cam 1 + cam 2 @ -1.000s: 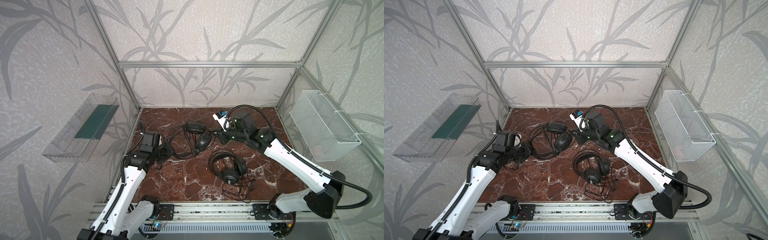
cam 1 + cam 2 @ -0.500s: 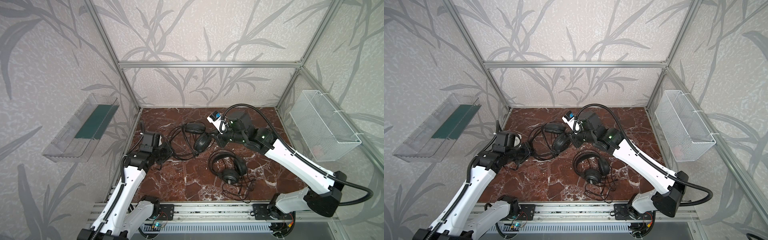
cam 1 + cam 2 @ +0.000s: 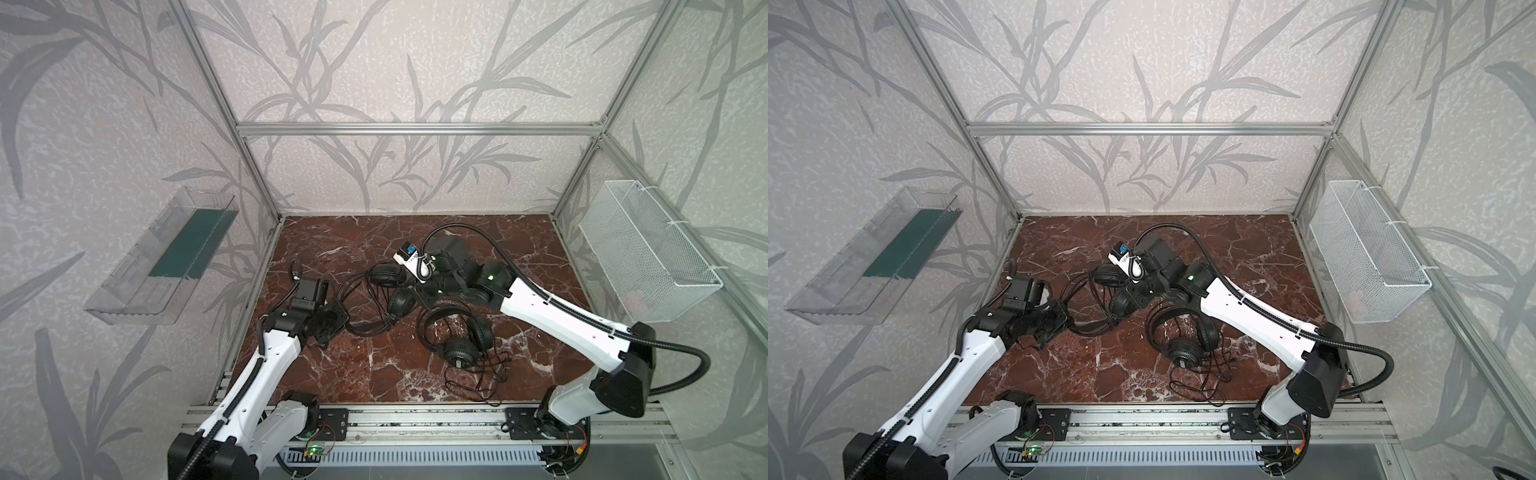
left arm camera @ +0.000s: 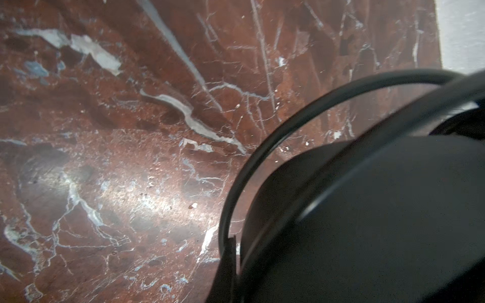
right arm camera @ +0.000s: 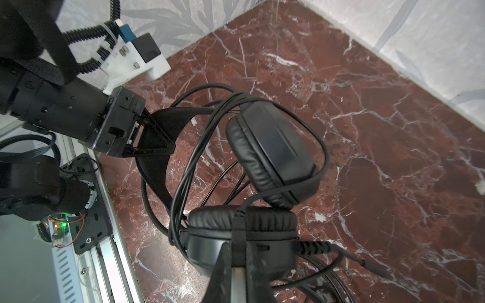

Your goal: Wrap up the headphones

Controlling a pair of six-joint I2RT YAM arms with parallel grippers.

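Note:
Two black headphones are in both top views. One pair [image 3: 384,274] [image 3: 1106,276] lies mid-table with its thin cable [image 5: 199,147] looped several times round the earcups. My left gripper [image 3: 334,322] [image 5: 157,143] is shut on its headband [image 5: 154,170] [image 4: 367,210]. My right gripper [image 3: 419,293] [image 5: 238,246] is shut at the nearer earcup [image 5: 244,223], a thin black strip pinched between its fingers. The other pair [image 3: 457,353] [image 3: 1183,353] lies flat nearer the front, untouched, with its cable [image 3: 478,384] loose beside it.
The red marble table [image 3: 498,241] is walled on three sides. A white wire basket [image 3: 648,253] hangs on the right wall and a clear tray [image 3: 166,257] on the left wall. An aluminium rail [image 3: 415,419] with the arm bases runs along the front.
My right gripper has swung leftward across the table with the earcups, closer to the left gripper. The left arm has moved a little toward the front and right, and the front pair has stayed still.

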